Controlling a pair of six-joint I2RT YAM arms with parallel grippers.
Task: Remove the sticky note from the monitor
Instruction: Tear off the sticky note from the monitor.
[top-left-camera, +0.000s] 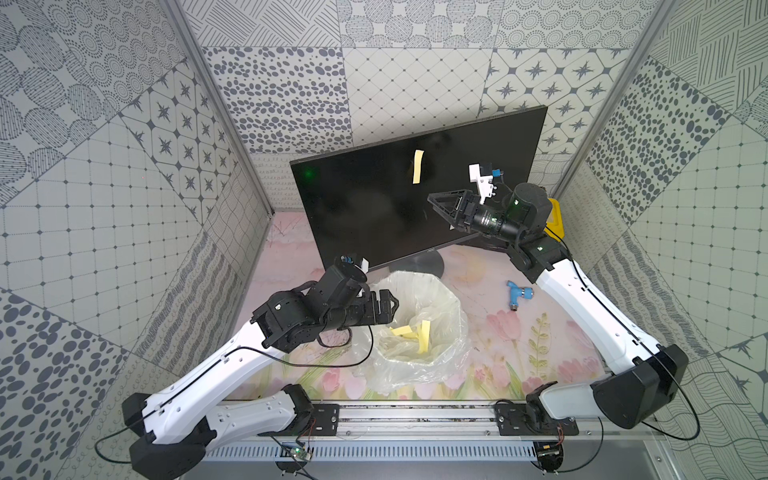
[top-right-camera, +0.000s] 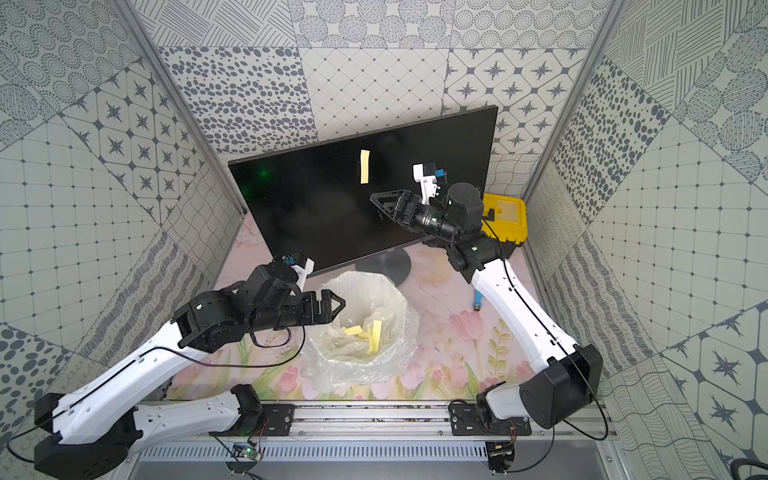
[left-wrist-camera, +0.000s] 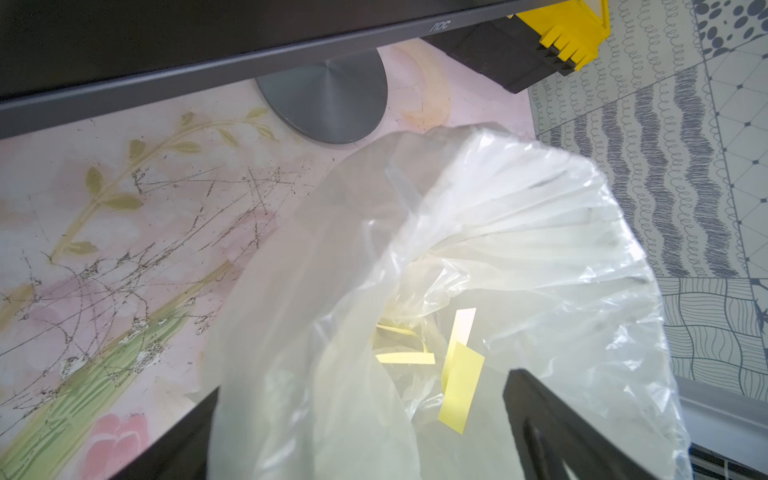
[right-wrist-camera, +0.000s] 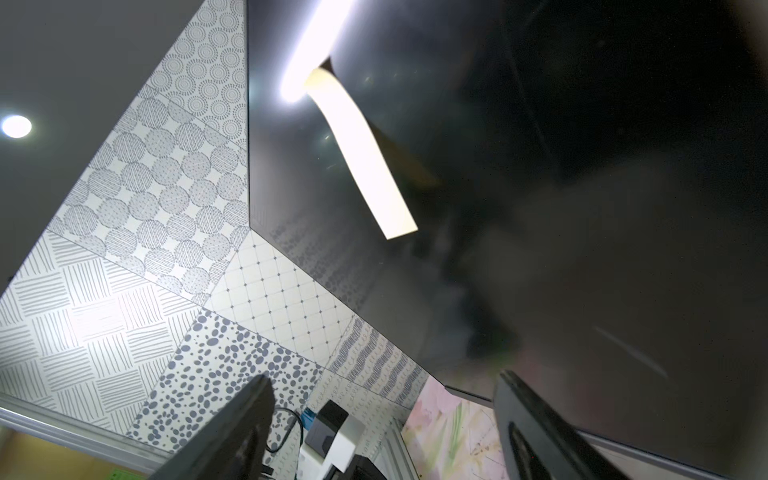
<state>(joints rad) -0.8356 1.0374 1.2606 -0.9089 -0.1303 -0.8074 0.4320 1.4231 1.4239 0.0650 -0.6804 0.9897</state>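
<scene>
Ahead of the right gripper (top-left-camera: 438, 210) and higher up the glass, the narrow pale-yellow paper sticky note (top-left-camera: 418, 166) hangs lengthwise on the large flat black-screened monitor (top-left-camera: 365, 199). A clear gap separates it from the gripper's tips, and nothing touches it. In the right wrist view the note (right-wrist-camera: 361, 153) is fastened at its upper end while its lower end seems to curl off the glass. The two black fingers (right-wrist-camera: 245, 419) stand wide apart with nothing between them. Behind that gripper's wrist sits a yellow-and-black plastic toolbox (top-right-camera: 505, 216).

The left gripper (top-left-camera: 392, 305) hangs at the rim of a clear plastic bag (top-left-camera: 415, 277), nearer the robot than the monitor's lower edge. Its fingers (left-wrist-camera: 548, 419) are spread wide too, gripping nothing. Beneath and ahead of it, several loose yellow paper strips (top-left-camera: 415, 334) lie in the bag's bottom. A small blue pipe fitting (top-left-camera: 517, 293) lies on the floral tabletop (top-left-camera: 478, 270) beside the right forearm.
</scene>
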